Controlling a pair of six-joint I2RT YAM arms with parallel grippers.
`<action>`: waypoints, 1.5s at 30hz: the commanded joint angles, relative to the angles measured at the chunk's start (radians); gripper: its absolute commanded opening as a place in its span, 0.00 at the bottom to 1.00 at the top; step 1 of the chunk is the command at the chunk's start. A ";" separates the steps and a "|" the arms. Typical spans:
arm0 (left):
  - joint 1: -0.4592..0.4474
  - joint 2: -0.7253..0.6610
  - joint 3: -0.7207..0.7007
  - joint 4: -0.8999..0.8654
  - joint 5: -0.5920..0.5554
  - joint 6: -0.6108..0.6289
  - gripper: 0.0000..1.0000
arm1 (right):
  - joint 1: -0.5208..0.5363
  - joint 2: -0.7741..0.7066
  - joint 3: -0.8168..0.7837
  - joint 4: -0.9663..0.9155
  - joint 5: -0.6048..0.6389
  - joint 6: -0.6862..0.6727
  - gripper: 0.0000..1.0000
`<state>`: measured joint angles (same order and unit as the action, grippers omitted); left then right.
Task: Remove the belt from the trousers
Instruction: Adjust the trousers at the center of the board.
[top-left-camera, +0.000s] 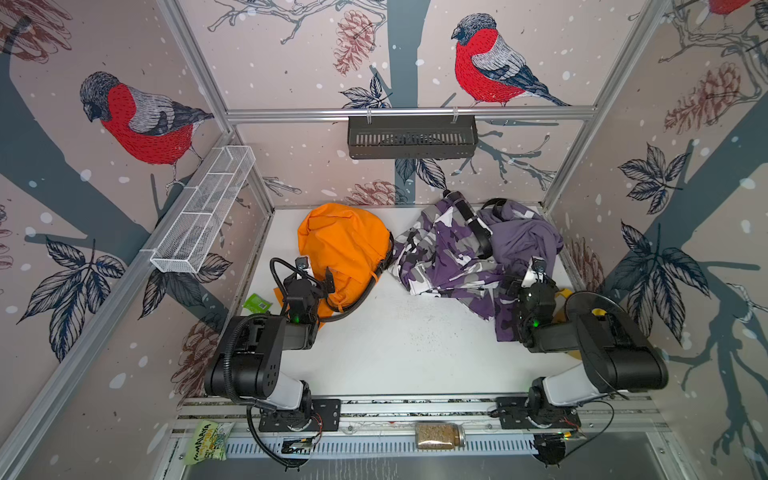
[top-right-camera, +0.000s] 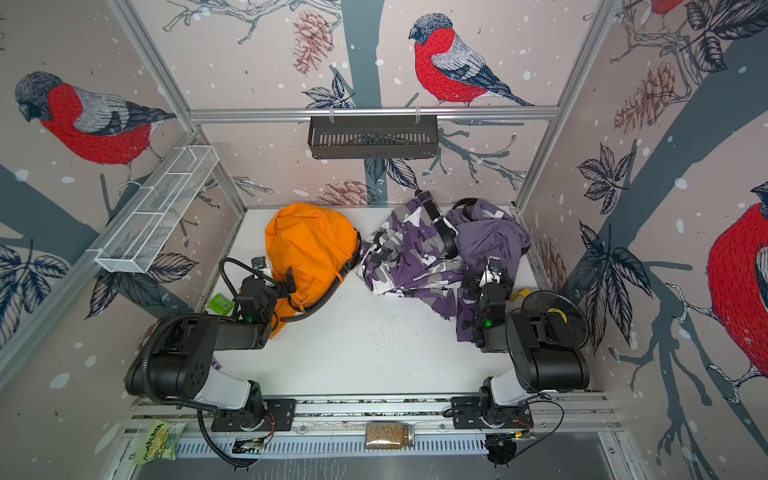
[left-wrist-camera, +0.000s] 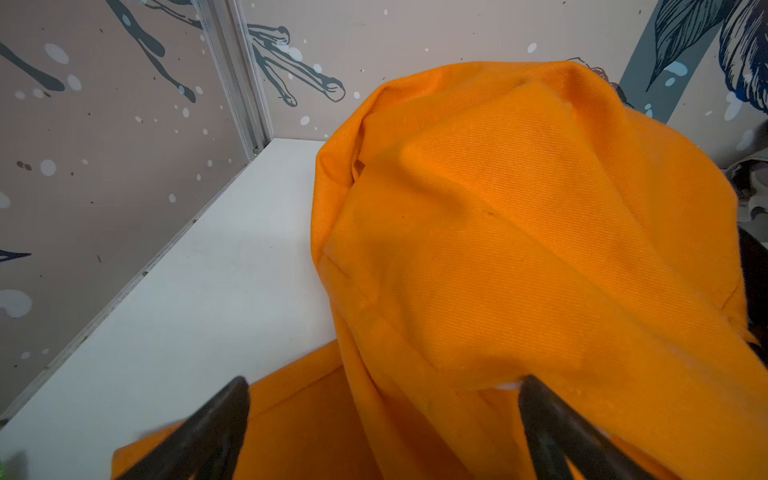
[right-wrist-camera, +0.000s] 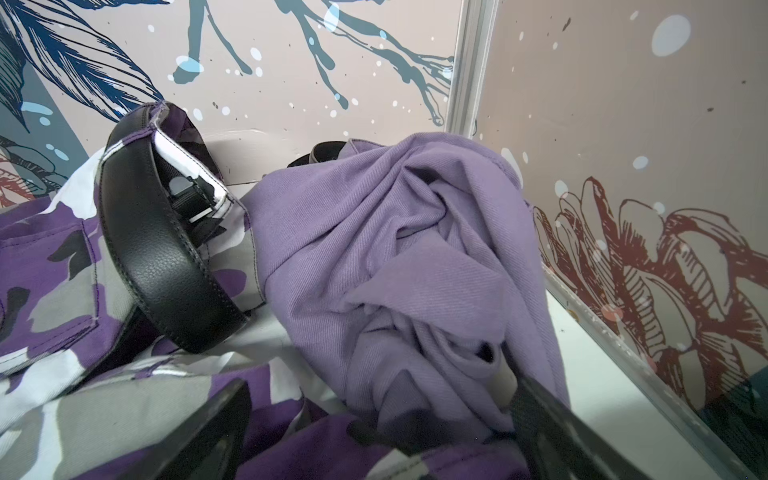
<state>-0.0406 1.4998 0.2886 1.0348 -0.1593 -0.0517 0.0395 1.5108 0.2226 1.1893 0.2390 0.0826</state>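
The black belt (right-wrist-camera: 166, 266) lies just beyond the right claw (right-wrist-camera: 380, 395), running lengthwise toward the rear wall over the camouflage trousers (right-wrist-camera: 62, 257). That claw gapes wide and empty. So does the left claw (left-wrist-camera: 384, 386), farther off over an orange garment (left-wrist-camera: 519, 228).

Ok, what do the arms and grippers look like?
The left arm and right arm: black boxy housings, white lower link, green wrist light. Ribbed black conduit on the left, thin black wires on the right. The left gripper and right gripper: dark tapered fingers.
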 joint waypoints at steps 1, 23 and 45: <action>0.004 0.001 0.006 0.056 -0.006 0.015 0.99 | 0.000 -0.001 0.004 0.039 0.006 0.002 0.99; 0.003 0.001 0.006 0.056 -0.006 0.015 0.99 | 0.000 -0.001 0.004 0.039 0.006 0.002 0.99; -0.102 -0.375 0.287 -0.709 0.016 -0.033 0.98 | 0.197 -0.365 0.215 -0.603 0.176 0.010 0.99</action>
<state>-0.1276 1.1538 0.5323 0.6060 -0.2459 -0.0402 0.1810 1.2060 0.3893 0.8665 0.3412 0.0586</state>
